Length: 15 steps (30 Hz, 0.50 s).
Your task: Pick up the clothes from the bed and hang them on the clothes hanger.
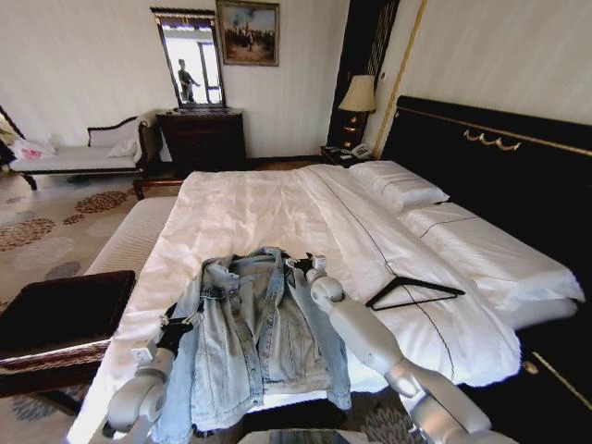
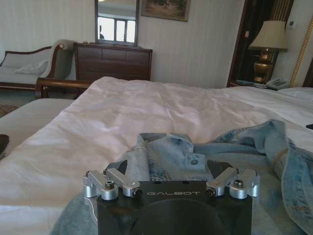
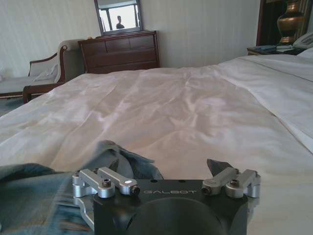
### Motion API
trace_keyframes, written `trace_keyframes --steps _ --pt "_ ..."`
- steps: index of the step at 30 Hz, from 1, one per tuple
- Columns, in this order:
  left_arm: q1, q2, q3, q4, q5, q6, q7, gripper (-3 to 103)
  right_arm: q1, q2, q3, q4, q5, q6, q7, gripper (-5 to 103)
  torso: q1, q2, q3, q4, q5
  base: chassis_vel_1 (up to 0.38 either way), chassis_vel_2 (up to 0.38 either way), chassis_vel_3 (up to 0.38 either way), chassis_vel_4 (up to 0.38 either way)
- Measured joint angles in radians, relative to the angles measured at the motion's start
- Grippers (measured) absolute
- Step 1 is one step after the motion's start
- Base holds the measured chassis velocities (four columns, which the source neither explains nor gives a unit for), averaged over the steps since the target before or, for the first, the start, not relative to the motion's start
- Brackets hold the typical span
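Pickup step: denim jacket (image 1: 259,324) lies at bed (image 1: 277,213) foot edge. Left end effector (image 2: 171,169) and right end effector (image 3: 168,169) open, empty, at its shoulders. Next likely needs closing on fabric; hanger (image 1: 412,291) waits beside.

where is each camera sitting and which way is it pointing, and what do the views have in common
Head view: on the robot's head, looking forward and down along the bed; both arms show, left claw and right claw at the denim jacket, black hanger beside.
Left wrist view: low over the left claw, facing the jacket collar and dresser.
Right wrist view: behind the right claw, facing across the sheets.
Shared: bed, jacket, dresser and mirror.
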Motion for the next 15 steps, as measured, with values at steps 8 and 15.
trace_keyframes --steps 8,15 --pt "-0.035 0.005 0.02 0.017 -0.014 0.015 -0.025 93 -0.016 -0.016 0.036 0.044 0.029 0.002 0.013 100 0.0 0.0 0.0 0.0006 0.0001 0.0 0.0 0.0 0.0" --pt "-0.13 0.022 0.066 0.096 -0.101 0.036 -0.052 93 -0.086 -0.101 0.078 0.145 0.057 0.004 0.025 100 0.0 0.0 0.0 -0.0001 0.0002 0.0 0.0 0.0 0.0"
